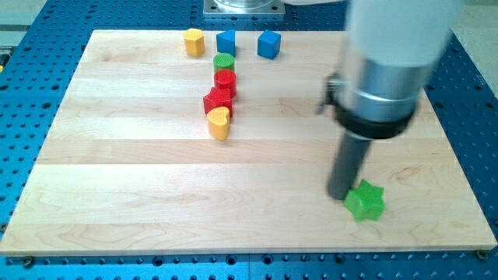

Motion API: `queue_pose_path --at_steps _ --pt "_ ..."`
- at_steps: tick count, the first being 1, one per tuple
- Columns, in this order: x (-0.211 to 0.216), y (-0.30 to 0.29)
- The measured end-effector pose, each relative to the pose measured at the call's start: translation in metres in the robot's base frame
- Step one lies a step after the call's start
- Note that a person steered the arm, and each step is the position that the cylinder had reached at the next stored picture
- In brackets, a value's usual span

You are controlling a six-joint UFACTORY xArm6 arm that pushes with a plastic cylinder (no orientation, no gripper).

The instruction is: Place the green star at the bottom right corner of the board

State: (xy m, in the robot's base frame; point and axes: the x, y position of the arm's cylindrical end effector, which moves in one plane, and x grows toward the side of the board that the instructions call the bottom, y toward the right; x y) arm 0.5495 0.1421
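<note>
the wooden table (140,194) fills most of the frame, resting on a blue perforated base (23,47). the arm carries no claw, so there is nothing to open or close and nothing is held; it ends in a dark rod, and my tip (339,194) sits on the table in the lower right of the frame. the green star (365,201) lies touching or just beside my tip, on its right and slightly lower, well inside the table's lower right area but not at the corner itself. in the upper middle of the frame a line of blocks runs downward: a green cylinder (224,62), a red cylinder (226,80), a red star-like block (218,100) and a yellow heart (219,123), each touching or nearly touching the next. along the top edge sit a yellow hexagonal block (194,40), a blue block (226,42) and a blue cube (268,43), each apart from the others. all of these are well apart from my tip.
</note>
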Motion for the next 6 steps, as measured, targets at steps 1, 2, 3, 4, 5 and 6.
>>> queue_pose_path --at_steps 1,2,3,4,5,6 --pt "-0.005 0.016" --pt "-0.018 -0.054" --pt "0.017 -0.021" --pt "0.034 -0.01" --pt "0.034 0.029" --pt "0.031 0.081"
